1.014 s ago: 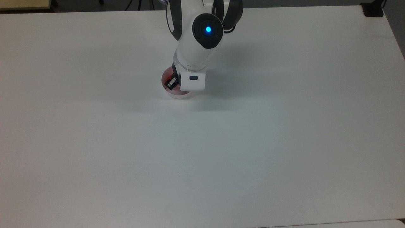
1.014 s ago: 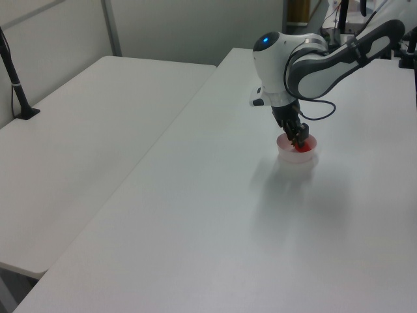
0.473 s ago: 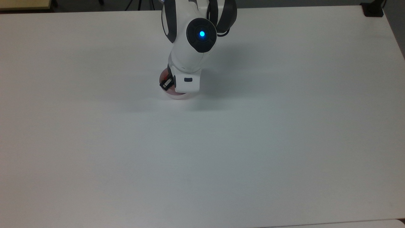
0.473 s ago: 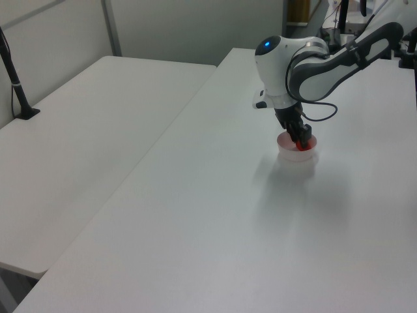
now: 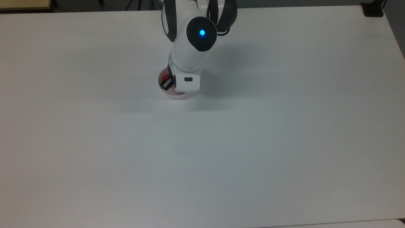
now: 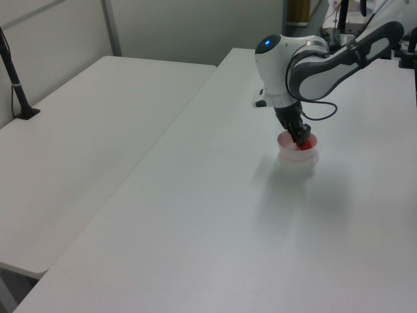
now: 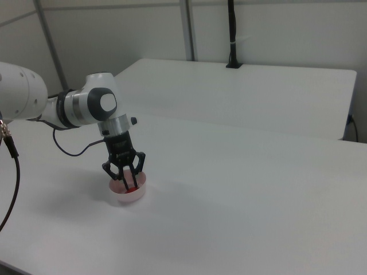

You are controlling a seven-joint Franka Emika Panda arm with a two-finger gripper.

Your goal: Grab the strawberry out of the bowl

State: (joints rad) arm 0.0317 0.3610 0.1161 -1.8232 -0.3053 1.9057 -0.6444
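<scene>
Pincer (image 7: 129, 184) closing around strawberry (image 7: 131, 187) inside bowl (image 7: 122, 197)

white table (image 5: 253, 142), pink bowl (image 5: 177, 95)

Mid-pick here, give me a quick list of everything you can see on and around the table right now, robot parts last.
bowl: one, pale pink and translucent, on the white table under the gripper, in the top view's upper middle.
strawberry: one, red, inside the bowl, between the gripper's fingers.
white table: one, white, carries the bowl and the arm.
second table: one, white, beyond the work table in the right view.
black post: one, black, standing on the second table's far edge in the right view.
black block: one, black, at the table's corner in the top view's upper right.
arm: one, white with dark grey joints and a blue light, leaning over the bowl.
gripper: one, black, fingers lowered into the bowl around the strawberry.
</scene>
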